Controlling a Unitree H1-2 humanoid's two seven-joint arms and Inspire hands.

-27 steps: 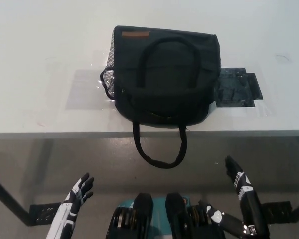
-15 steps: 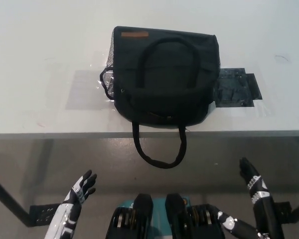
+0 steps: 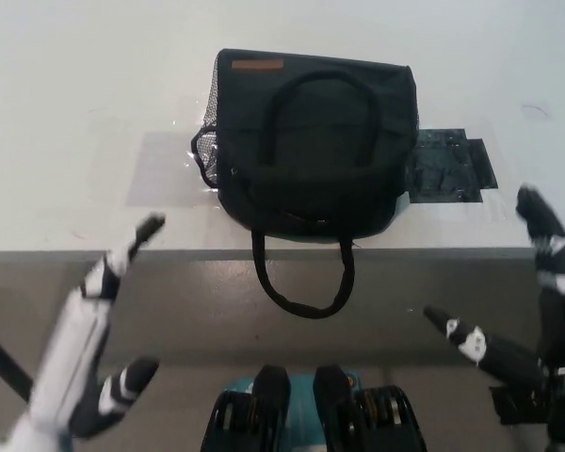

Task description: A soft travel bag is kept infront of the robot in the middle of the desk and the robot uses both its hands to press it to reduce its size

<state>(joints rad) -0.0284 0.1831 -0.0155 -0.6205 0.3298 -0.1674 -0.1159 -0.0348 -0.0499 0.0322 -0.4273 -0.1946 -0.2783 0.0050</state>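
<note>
A black soft travel bag (image 3: 311, 141) lies flat near the front edge of the white desk (image 3: 94, 94). One handle rests on top of it and the other handle (image 3: 301, 278) hangs over the desk's edge. My white left hand (image 3: 94, 320) is raised at the lower left, open, its fingertips (image 3: 149, 226) higher than the desk top and well left of the bag. At the right edge my black right hand (image 3: 537, 311) is also raised and open, fingers spread, right of the bag. Neither hand touches the bag.
A dark flat patch (image 3: 447, 165) lies on the desk just right of the bag. A pale taped rectangle (image 3: 160, 169) marks the desk to the bag's left. Below the desk's front edge there is grey floor and a dark desk leg (image 3: 5, 363).
Both hands have risen from a little above the height of the desk top to well above it and spread outward. The bag has not moved.
</note>
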